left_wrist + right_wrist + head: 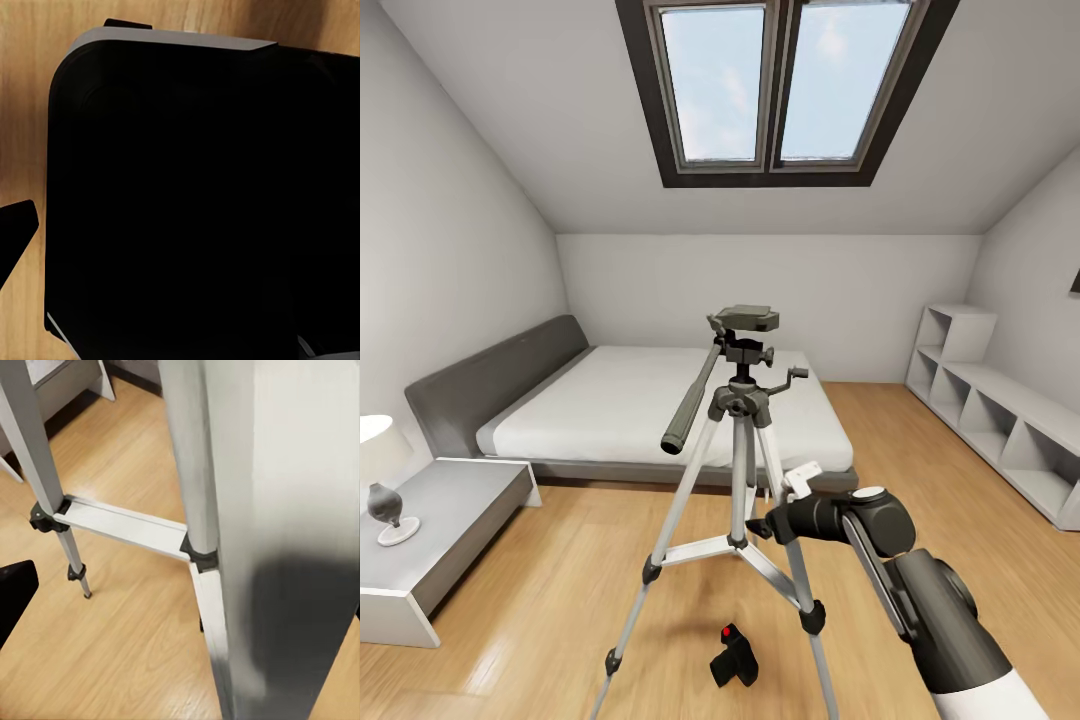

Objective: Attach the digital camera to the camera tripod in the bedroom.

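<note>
- At about nine o'clock from the tripod, a grey nightstand (445,520) carries a small lamp (385,470) with a white shade.
- Behind it, a grey-framed white bed (660,410) fills the far left of the bedroom (490,200); a skylight (785,85) sits in the sloped ceiling at twelve o'clock.
- The camera tripod (738,450) stands upright on the light wood floor (540,600) in the middle. Its dark grey head plate is bare on top, and the long black pan handle slopes down toward seven o'clock.
- The digital camera (734,656) lies on the floor between the tripod's feet, at six o'clock from the head, red button showing. Nothing touches it.
- In the left wrist view, a large black body (195,202) sits over the wood floor; I cannot tell how the left end effector stands.
- The right end effector (768,520) is close against the tripod's right-hand leg, at four o'clock from the head. The leg looms very near in its wrist view (292,532), but I cannot tell how far the fingers are apart or whether they grip it.
- Open white shelving (1000,420) runs along the right wall at three o'clock.
</note>
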### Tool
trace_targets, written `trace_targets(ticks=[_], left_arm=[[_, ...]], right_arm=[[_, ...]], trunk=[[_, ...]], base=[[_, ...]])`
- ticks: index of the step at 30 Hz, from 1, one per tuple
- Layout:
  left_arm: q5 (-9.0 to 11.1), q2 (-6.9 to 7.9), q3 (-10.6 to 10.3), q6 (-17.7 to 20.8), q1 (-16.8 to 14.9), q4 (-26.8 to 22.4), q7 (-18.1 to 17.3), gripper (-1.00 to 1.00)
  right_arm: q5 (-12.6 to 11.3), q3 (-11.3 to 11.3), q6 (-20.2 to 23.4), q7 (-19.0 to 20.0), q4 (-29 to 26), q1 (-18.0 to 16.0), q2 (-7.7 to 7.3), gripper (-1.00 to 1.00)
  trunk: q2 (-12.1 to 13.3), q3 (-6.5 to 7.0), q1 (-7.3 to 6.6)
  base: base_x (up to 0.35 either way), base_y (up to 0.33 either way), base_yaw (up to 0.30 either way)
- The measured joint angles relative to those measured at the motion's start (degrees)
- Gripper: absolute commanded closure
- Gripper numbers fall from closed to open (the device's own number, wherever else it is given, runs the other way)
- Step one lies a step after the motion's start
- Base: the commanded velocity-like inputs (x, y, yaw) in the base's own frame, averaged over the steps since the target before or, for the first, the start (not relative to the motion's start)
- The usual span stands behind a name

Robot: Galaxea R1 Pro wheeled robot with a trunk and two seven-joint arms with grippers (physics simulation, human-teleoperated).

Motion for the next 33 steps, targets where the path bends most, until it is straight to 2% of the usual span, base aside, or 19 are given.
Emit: trace_targets(ticks=[3,15,18,21,25,33], left_arm=[[0.0,0.00,0.0,0.0,0.0,0.0,0.0,-1.00],[0.0,0.00,0.0,0.0,0.0,0.0,0.0,-1.00],[0.0,-0.18,0.1,0.0,0.0,0.0,0.0,-1.00],[0.0,-0.18,0.1,0.0,0.0,0.0,0.0,-1.00],[0.0,-0.18,0.1,0.0,0.0,0.0,0.0,-1.00],[0.0,-0.18,0.2,0.0,0.0,0.0,0.0,-1.00]], right_arm=[[0.1,0.0,0.0,-0.5,0.0,0.0,0.42,-1.00],[0.2,-0.2,-0.3,-1.3,0.1,0.0,0.56,-1.00],[1.3,-1.2,-0.5,-2.3,-0.1,0.6,-0.42,-1.00],[2.3,-2.2,-0.5,-3.3,-0.1,0.6,-0.58,-1.00],[2.9,-2.0,-0.2,-2.9,0.1,0.2,-0.26,-1.00],[4.3,-2.0,-0.2,-2.3,0.1,0.1,-1.19,-1.00]], trunk=[[0.0,0.00,0.00],[0.0,0.00,0.00],[0.0,0.00,0.00],[0.0,0.00,0.00],[0.0,0.00,0.00],[0.0,0.00,0.00]], base=[[0.000,0.000,0.000],[0.000,0.000,0.000],[0.000,0.000,0.000],[0.000,0.000,0.000],[0.000,0.000,0.000],[0.000,0.000,0.000]])
